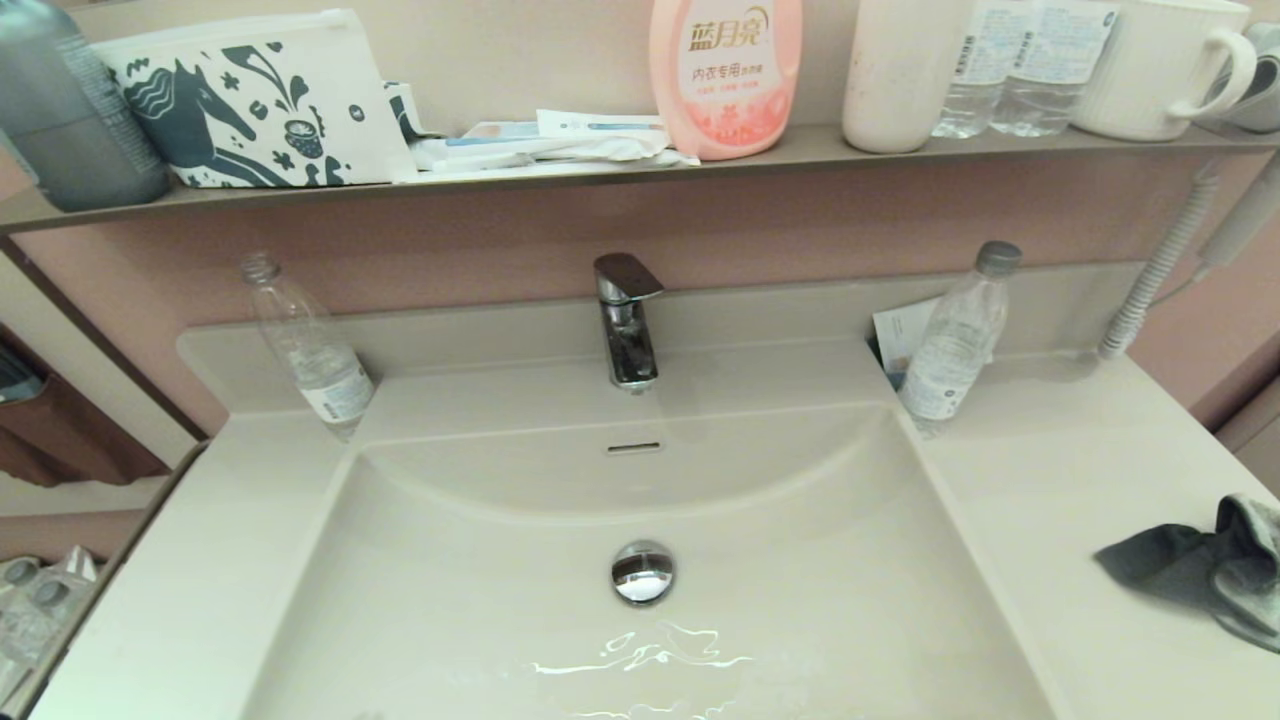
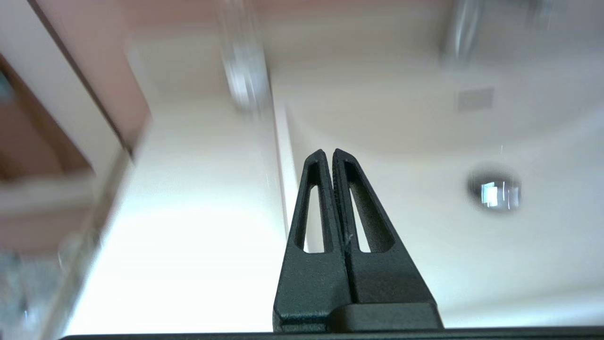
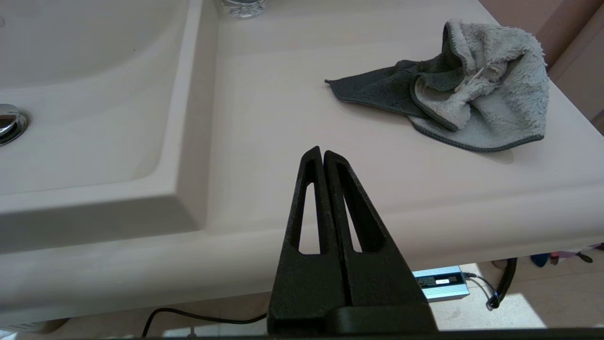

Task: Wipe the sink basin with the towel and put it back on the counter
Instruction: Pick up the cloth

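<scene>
The towel [image 3: 453, 89] lies crumpled on the counter [image 3: 283, 123], to the right of the sink basin [image 1: 640, 520]; my right gripper [image 3: 322, 152] hovers at the counter's front edge, clenched and empty; my left gripper [image 2: 329, 153], also clenched, hangs over the basin's left rim.

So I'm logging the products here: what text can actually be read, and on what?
"蓝月亮" in large characters on the pink detergent bottle on the shelf.
"内衣专用" beneath it, same bottle; the smaller line below is too small to read.
Water bottle labels, papers on the shelf: unreadable.
</scene>
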{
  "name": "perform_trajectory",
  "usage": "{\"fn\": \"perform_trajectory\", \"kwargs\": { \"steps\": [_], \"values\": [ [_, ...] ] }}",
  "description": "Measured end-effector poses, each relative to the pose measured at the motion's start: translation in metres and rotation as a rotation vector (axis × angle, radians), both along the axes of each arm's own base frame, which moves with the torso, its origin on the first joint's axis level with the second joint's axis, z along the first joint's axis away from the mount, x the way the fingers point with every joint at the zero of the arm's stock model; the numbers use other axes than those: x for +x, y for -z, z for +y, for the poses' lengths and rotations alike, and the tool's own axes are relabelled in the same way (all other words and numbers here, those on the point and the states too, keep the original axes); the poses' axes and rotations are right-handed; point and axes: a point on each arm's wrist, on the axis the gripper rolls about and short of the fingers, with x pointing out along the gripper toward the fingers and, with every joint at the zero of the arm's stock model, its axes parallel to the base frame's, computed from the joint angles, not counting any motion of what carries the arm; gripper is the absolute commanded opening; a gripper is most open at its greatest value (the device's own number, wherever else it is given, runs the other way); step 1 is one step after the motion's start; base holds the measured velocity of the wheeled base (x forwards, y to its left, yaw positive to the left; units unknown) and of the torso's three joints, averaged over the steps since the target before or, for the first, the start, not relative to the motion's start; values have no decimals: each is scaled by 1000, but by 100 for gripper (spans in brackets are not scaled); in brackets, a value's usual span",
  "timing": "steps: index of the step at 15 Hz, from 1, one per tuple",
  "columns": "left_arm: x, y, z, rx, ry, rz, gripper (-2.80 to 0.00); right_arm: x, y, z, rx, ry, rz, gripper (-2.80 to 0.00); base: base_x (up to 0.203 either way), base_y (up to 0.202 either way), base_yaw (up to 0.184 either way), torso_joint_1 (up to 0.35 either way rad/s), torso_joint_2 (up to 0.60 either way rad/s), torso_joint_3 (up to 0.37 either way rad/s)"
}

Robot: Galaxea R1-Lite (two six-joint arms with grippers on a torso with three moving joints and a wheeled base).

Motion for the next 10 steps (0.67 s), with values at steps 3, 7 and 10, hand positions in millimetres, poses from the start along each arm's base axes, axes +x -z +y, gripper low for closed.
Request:
{"fn": "perform_trajectory", "kwargs": {
  "steps": [3, 7, 10],
  "values": [
    [-2, 20, 0, -1, 4, 36, -280, 0, 0, 0, 0, 0, 0, -280, 0, 0, 0, 0, 0, 0],
    [1, 40, 0, 0, 3, 99, -280, 0, 0, 0, 0, 0, 0, -280, 0, 0, 0, 0, 0, 0],
    [1, 44, 0, -4, 0, 119, -280, 0, 0, 0, 0, 0, 0, -280, 0, 0, 0, 0, 0, 0]
  ]
}}
